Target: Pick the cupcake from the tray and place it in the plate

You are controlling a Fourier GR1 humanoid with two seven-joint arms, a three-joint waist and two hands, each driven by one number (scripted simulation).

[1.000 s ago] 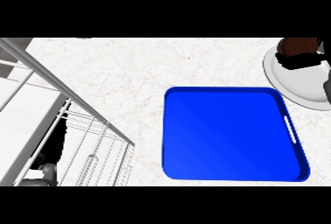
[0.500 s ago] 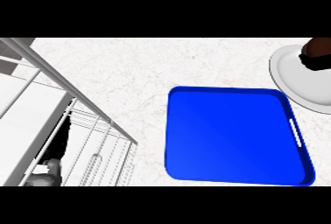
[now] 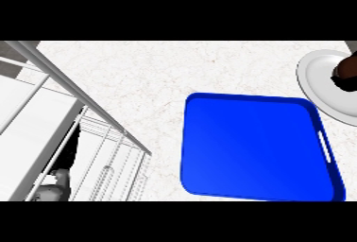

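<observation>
Cupcake (image 3: 344,73) has slid right and a bit lower in the view compared with a second ago. Back then it showed only in part near the top of the plate, and now the right edge of the view cuts it off. It's off the tray and on the plate, out at about 2 o'clock in the view. You get a dark brown top with a black gripper finger against it, and that's all I can make out of it.

The plate (image 3: 317,87) is white and round, also clipped by the right edge, and it has crept a touch to the right as well. It sits on the tabletop (image 3: 140,71) at roughly 1 o'clock from the tray, with its lower rim just beside the tray's top right corner.

The tray (image 3: 254,146) is bright blue with rounded corners and nothing on it. It has a pale handle slot (image 3: 326,146) along its 3 o'clock side.

Over at 9 o'clock from the tray there's a white wire rack (image 3: 83,96), with one long bar running diagonally and thin uprights below it. Down at 7 o'clock, behind those bars, there's a grey shape (image 3: 54,185) I can't identify.

Only a black gripper finger shows, at the cupcake by the right edge, so I can't tell whether the fingers are apart or together.
</observation>
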